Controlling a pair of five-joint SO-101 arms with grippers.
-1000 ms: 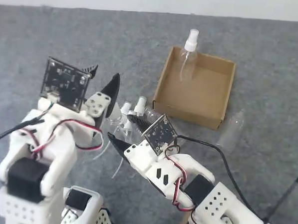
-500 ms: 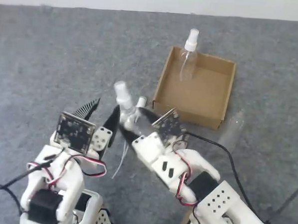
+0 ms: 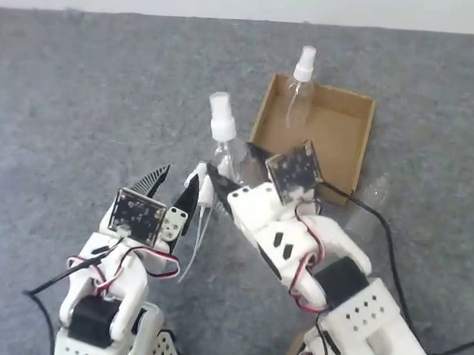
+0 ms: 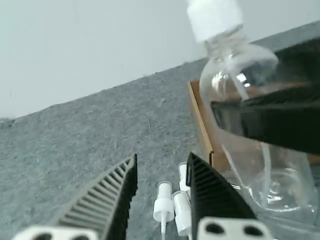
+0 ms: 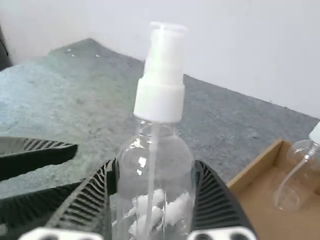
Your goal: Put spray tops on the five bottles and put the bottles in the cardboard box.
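Right gripper (image 3: 231,165): clamped on the body of a clear bottle (image 5: 156,160), one finger on each side, well below the neck. The bottle is upright and lifted off the table (image 3: 83,82). Its spray top (image 5: 161,85) is seated, with the tube running down inside. I judge the low side grip deliberate: it leaves the top untouched and keeps the bottle vertical for lowering.

Bottle position: just outside the near left corner of the box (image 3: 363,148), not yet over it. Inside the box, a second bottle (image 3: 298,97), top fitted, stands in the far left corner. Open floor shows beside it, and I would set mine down there without touching it.

Left gripper (image 4: 161,167): fingers apart, nothing between them. It sits low beside the held bottle and above loose tops (image 4: 165,202) lying on the table. I read that placement as readiness for the next top.

A third bottle (image 3: 368,207) lies on its side on the table just right of the box; I cannot tell whether it has a top.

Assessment: one bottle boxed, one capped in my grip, the remainder outstanding.
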